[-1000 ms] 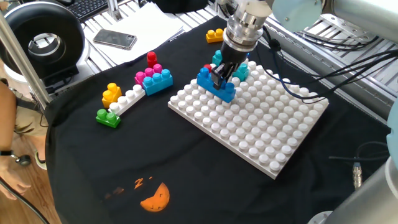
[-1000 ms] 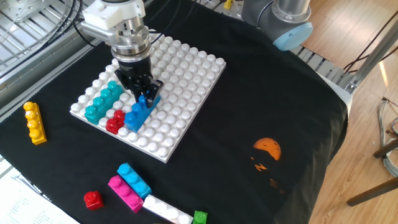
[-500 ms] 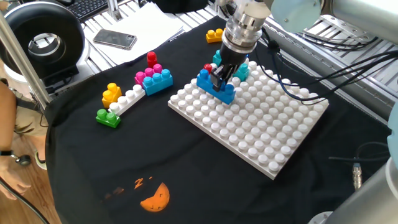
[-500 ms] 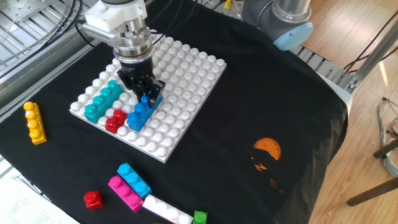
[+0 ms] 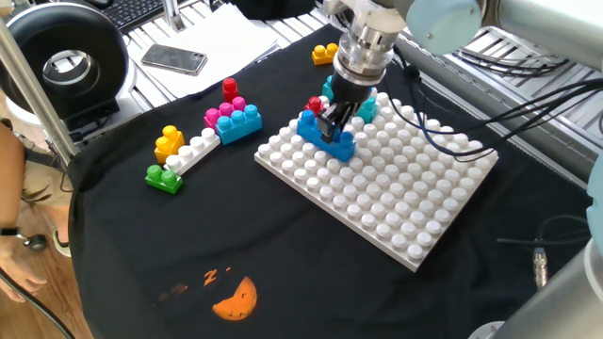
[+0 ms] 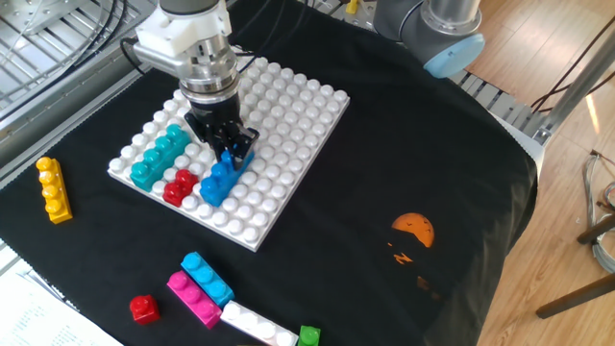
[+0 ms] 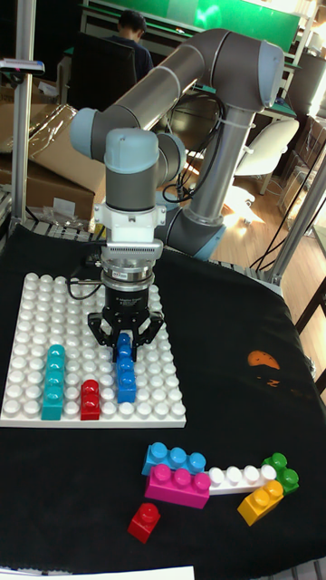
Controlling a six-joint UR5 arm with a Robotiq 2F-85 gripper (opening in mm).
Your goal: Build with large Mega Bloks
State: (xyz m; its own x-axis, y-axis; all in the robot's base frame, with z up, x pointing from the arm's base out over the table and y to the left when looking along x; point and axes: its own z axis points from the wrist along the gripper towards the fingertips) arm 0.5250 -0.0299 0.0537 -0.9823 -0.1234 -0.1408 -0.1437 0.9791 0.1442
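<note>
Standing in a row on the big white square studded baseplate (image 7: pixel 27 299), left to right, are a long teal plastic brick (image 7: pixel 53 381), a short red brick (image 7: pixel 90 399) and a long blue studded brick (image 7: pixel 125 373). The two-finger gripper (image 7: pixel 125 348) is clamped across the blue brick's far end, probably to seat it. An orange "Z" is legible on the cloth.

Your tabletop (image 6: pixel 452 144) wore a black cloth with an orange mark (image 6: pixel 414 230) printed on it. Directly on the cloth you had the white baseplate (image 6: pixel 288 135), a yellow brick (image 6: pixel 54 189) well apart at its far side, and a loose red brick (image 6: pixel 144 308) near a cluster where a light blue brick (image 7: pixel 178 458) sat touching a pink brick (image 7: pixel 178 485), a white brick (image 7: pixel 237 475), a green brick (image 7: pixel 282 474) and an orange-yellow brick (image 7: pixel 261 501).
</note>
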